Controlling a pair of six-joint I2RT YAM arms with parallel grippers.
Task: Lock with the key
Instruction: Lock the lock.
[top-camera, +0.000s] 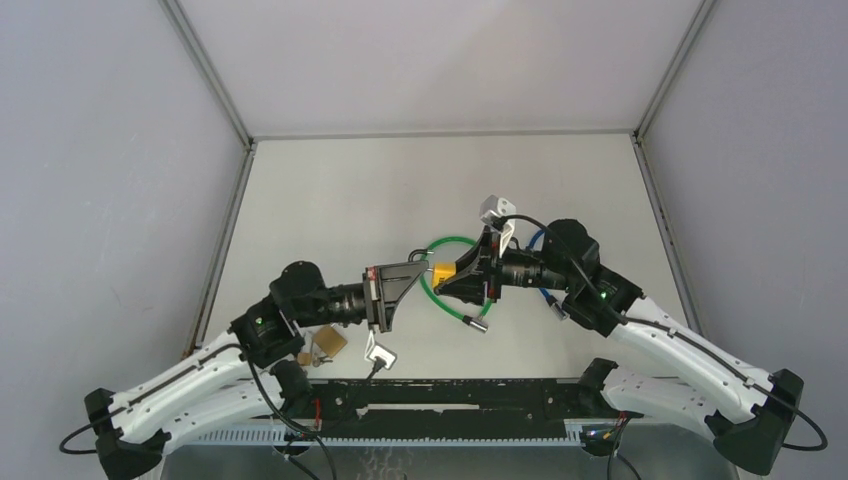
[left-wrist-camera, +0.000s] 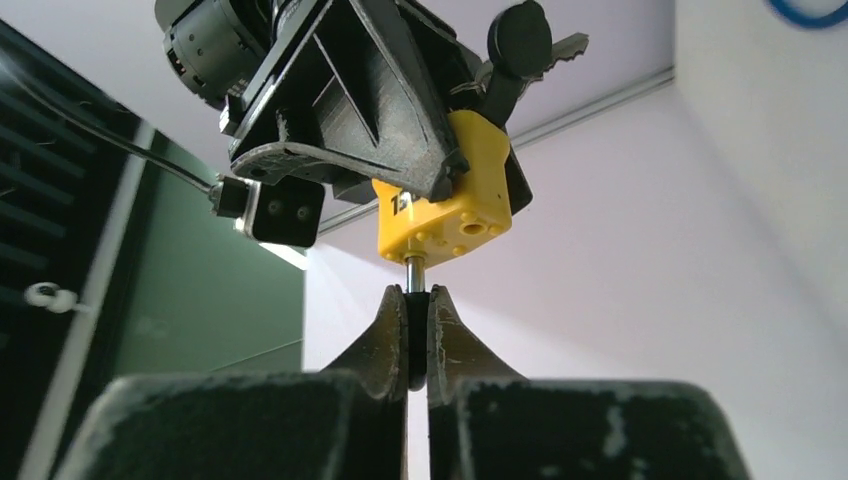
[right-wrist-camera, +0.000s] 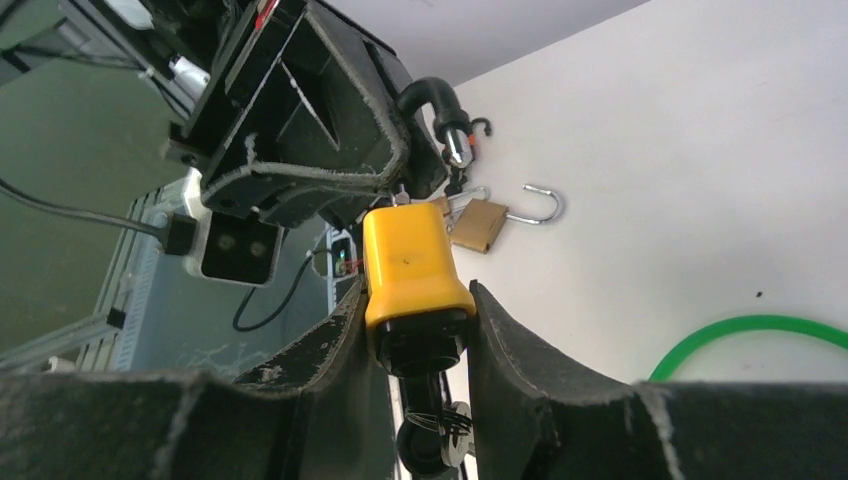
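Furthest left of the yellow padlock (left-wrist-camera: 450, 205), a brass padlock (top-camera: 328, 342) lay on the table (top-camera: 350, 190) with its shackle swung open, well apart from the work.

Just left of the yellow padlock, my left gripper (left-wrist-camera: 411, 310) was clenched on the black-sleeved, open shackle (left-wrist-camera: 414, 272) sticking out of the padlock's near face, with only the fingertips (left-wrist-camera: 388, 318) pinching it.

The yellow padlock was held off the table between the two arms. At its far end from the left gripper, a black-headed key (left-wrist-camera: 522, 38) showed with its blade bare.

On the padlock's right, my right gripper (right-wrist-camera: 417, 296) was grasping the yellow body at its lower edge, where a black part joined it. A green cable (right-wrist-camera: 745, 326) lay looped on the table under and to the right of the padlock.

My worry was the pinch on that shackle. It was narrow and smooth, so any twist or push could let it slide through the fingertips. If the two wrists were not on one line, a push could lever the padlock round in the right jaws, which held it near one end only. The loose key could also swing and snag.
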